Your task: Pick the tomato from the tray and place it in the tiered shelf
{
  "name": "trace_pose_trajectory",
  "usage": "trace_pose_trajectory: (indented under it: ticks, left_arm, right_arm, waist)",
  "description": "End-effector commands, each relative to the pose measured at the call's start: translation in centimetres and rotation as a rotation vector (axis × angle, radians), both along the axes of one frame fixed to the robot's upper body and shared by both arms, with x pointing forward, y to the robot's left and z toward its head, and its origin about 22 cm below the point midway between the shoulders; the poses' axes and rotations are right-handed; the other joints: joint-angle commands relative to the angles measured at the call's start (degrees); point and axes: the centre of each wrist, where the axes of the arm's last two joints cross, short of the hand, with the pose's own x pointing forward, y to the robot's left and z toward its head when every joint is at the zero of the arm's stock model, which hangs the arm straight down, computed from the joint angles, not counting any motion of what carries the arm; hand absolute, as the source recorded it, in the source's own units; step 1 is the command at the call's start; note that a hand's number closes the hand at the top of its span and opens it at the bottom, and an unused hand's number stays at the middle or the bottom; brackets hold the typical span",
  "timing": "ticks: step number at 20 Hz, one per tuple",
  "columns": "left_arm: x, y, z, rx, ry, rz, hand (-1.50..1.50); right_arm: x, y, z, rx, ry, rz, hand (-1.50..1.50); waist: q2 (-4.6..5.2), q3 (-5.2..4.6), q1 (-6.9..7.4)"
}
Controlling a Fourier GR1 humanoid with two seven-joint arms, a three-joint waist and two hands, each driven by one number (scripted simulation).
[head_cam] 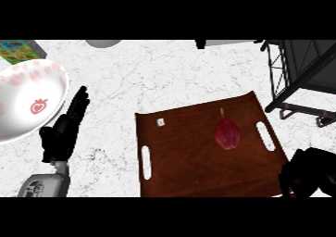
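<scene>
Glossy dark wood tray (190, 169), wht marble counter (163, 78), blk metal shelf (303, 65)

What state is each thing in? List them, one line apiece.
tomato: lying on the tray, not held.
tray: flat on the counter.
tiered shelf: standing at the far right, tomato not in it.
bowl: open side up, nothing inside.
left hand: open, beside the bowl, holding nothing.
right hand: by the tray's near right corner, away from the tomato; grip unclear.
</scene>
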Motion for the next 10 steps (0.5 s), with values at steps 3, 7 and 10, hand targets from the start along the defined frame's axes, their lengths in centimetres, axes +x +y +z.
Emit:
trace_pose_trajectory:
  ticks: [3,7,10]
  left_arm:
    - [-0.5,0.6,-0.4,0.004,0.007,0.014,0.0]
    - [0.0,-0.3,0.4,-0.004,-0.016,-0.011,0.0]
    - [0.0,-0.6,-0.1,-0.007,0.001,-0.031,0.0]
  right_arm:
    - [1.1,-8.6,6.7,0.145,-0.134,-0.055,1.5]
    - [0.8,-14.2,10.5,0.267,-0.204,-0.146,1.5]
    - [-0.2,-18.1,13.0,0.337,-0.223,-0.218,1.5]
  waist:
    - [-0.08,-0.24,-0.31]
    - [0.2,-0.27,1.12]
    - [0.57,-0.32,1.98]
